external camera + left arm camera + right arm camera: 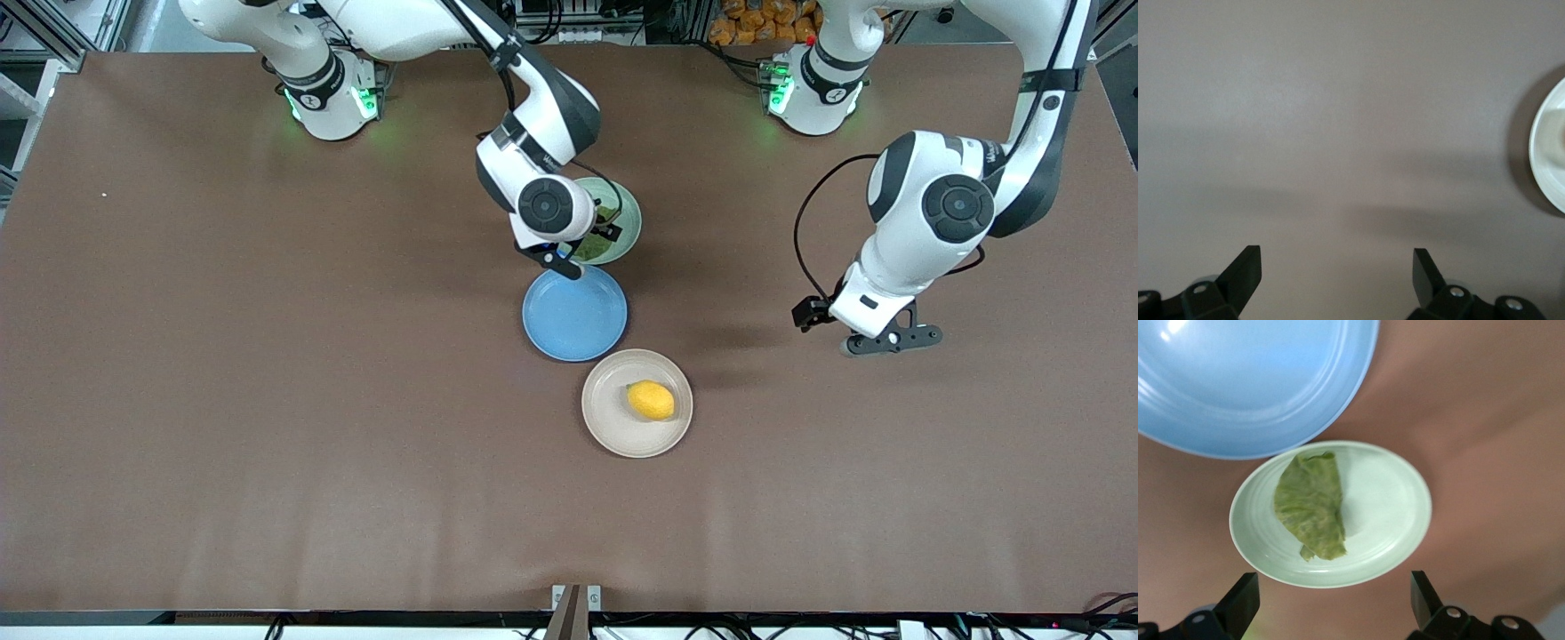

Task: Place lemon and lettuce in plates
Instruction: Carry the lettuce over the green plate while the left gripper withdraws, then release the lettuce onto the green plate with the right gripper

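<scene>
A: Where's the lettuce (1311, 505)?
B: Flat in the green plate (1398, 507), under the right gripper (1331, 603), jaws open, empty.
A: Lemon (651, 400)?
B: In the beige plate (610, 425); left gripper (1337, 277) open, waiting over bare table.

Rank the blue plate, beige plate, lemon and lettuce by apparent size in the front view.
1. Blue plate and beige plate: they look alike, so no ranking between them.
2. Lemon: far smaller.
3. Lettuce: unsure, because the right arm hides most of it on the green plate.
</scene>
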